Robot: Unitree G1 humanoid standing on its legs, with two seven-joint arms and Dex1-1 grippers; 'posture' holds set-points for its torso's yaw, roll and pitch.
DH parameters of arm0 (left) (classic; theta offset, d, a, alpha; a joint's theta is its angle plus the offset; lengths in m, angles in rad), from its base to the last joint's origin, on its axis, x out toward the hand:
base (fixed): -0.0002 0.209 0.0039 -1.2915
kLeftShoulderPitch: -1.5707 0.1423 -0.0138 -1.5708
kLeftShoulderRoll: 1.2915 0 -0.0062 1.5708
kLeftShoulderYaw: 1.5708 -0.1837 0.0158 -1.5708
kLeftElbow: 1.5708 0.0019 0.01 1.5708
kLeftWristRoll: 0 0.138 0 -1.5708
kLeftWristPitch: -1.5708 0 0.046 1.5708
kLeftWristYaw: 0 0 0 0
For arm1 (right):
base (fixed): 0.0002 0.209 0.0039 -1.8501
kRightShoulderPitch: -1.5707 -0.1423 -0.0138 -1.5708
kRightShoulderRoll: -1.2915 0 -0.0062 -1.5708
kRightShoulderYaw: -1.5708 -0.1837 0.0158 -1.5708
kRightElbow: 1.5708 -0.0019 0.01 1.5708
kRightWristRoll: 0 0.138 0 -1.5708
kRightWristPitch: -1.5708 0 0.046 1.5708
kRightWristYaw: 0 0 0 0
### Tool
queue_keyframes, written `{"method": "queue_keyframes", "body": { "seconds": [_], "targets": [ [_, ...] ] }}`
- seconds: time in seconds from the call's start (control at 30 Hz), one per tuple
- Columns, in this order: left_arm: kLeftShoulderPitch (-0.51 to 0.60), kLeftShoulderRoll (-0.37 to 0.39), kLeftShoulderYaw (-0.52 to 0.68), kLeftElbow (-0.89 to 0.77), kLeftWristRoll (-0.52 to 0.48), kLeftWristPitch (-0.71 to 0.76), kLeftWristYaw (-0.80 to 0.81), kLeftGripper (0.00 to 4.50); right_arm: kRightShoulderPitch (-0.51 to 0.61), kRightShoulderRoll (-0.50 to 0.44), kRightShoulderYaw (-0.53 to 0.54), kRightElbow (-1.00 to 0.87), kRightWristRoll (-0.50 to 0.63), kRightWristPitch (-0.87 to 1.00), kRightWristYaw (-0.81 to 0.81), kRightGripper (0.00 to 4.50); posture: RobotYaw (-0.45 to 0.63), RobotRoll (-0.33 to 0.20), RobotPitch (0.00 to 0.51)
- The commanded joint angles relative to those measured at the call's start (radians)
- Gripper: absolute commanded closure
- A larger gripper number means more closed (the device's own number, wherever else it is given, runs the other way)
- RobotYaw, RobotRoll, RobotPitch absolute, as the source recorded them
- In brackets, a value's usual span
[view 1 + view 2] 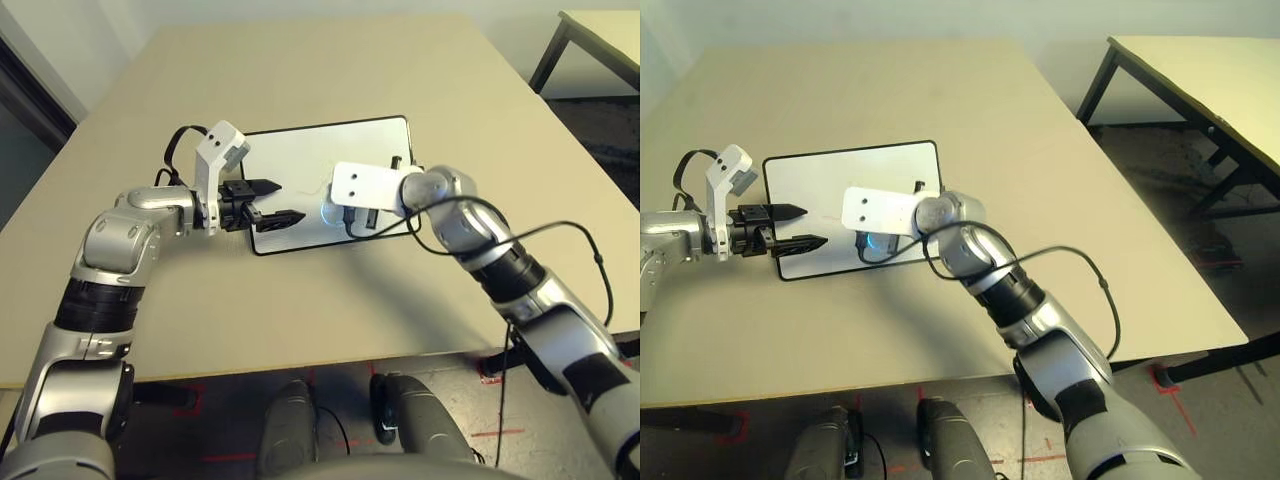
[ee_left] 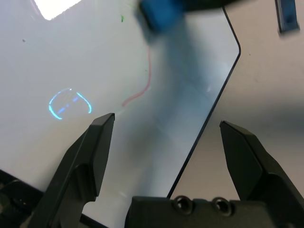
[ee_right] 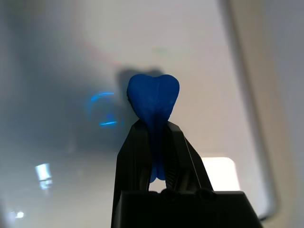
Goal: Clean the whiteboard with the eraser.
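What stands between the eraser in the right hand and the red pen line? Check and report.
Nothing visible stands between the eraser and the red pen line on the whiteboard. The left hand, open, is over the board's left end.

Silver arms (image 1: 118, 240) — black bands, white wrist brackets (image 1: 368, 186)

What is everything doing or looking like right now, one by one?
Whiteboard: lying flat, still marked with a red line
Eraser: squeezed in the right gripper
Right gripper: shut on the eraser
Left gripper: open, empty
Table: standing, whiteboard on top
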Motion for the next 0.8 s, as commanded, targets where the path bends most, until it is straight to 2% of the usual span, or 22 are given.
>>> {"method": "queue_keyframes", "body": {
  "seconds": [0.03, 0.13, 0.37, 0.47, 0.8],
  "targets": [
    [-0.004, 0.005, -0.013, 0.005, 0.009, 0.0, -0.006, 0.0, -0.039, 0.023, -0.017, 0.071, 0.003, -0.034, -0.021, 4.19, -0.02, 0.0, 0.126],
    [0.002, 0.008, -0.011, 0.0, 0.008, 0.003, -0.007, 0.0, -0.034, 0.025, -0.005, 0.065, -0.003, -0.039, -0.01, 4.19, -0.02, 0.0, 0.126],
    [0.008, 0.009, -0.007, -0.004, 0.006, 0.005, -0.004, 0.0, 0.121, -0.038, 0.059, -0.187, -0.027, 0.046, 0.104, 4.19, -0.02, 0.0, 0.125],
    [0.007, 0.007, -0.009, -0.002, 0.006, 0.005, -0.004, 0.0, 0.147, -0.052, 0.07, -0.231, -0.038, 0.066, 0.127, 4.19, -0.02, 0.0, 0.124],
    [0.001, 0.002, -0.015, 0.004, 0.008, 0.0, -0.009, 0.0, -0.046, 0.031, 0.004, 0.093, -0.023, -0.055, -0.018, 4.19, -0.03, 0.0, 0.125]
  ]
}}
